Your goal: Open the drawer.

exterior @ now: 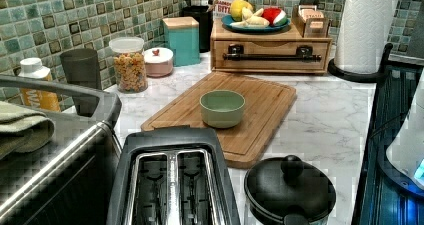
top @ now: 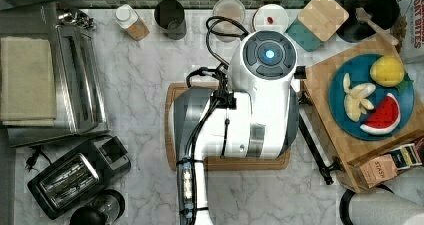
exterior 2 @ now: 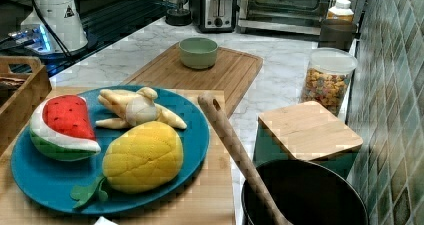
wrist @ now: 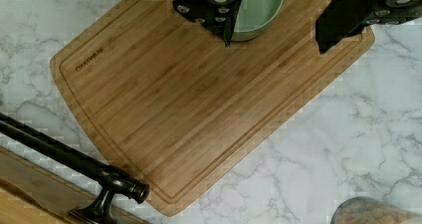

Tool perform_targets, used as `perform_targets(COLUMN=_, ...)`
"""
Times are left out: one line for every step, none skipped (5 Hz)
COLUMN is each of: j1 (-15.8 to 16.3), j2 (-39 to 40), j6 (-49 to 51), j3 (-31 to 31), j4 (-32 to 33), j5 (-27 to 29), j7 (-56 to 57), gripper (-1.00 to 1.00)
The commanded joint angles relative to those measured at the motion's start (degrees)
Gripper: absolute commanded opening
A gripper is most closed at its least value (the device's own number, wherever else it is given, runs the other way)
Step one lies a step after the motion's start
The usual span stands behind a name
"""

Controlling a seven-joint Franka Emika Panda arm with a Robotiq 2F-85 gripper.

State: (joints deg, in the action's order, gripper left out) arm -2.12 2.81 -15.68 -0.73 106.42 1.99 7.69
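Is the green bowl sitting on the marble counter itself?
No, in the left view the green bowl rests on the wooden cutting board, which lies on the marble counter.

The worktop [exterior: 330, 120] is white marble with grey veins, backed by a wall [exterior: 75, 20] of small green and grey-green mosaic tiles. A honey-brown cutting board [exterior: 260, 110] carries a pale green bowl [exterior: 222, 107], and the light-wood drawer [exterior: 272, 50] bears a black bar handle [exterior: 272, 57]. On a teal-blue plate [exterior 2: 195, 135] lie a yellow quilted lemon [exterior 2: 142, 157], a red, white and green watermelon slice [exterior 2: 62, 127] and cream banana pieces [exterior 2: 135, 110].
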Motion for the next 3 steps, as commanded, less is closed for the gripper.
perform_targets(j1=-1.3, j2=-2.4, j6=-1.0, j3=0.8, j4=4.2, j5=0.3, j7=8.0, gripper=1.00)
perform_targets(j1=-1.3, j2=-6.8, j6=-4.7, j3=0.3, j4=11.0, j5=-2.6, j7=20.2, gripper=1.00)
perform_targets(j1=-2.0, j2=-11.3, j6=-8.8, j3=-0.6, j4=17.7, j5=-3.2, j7=31.5, gripper=1.00)
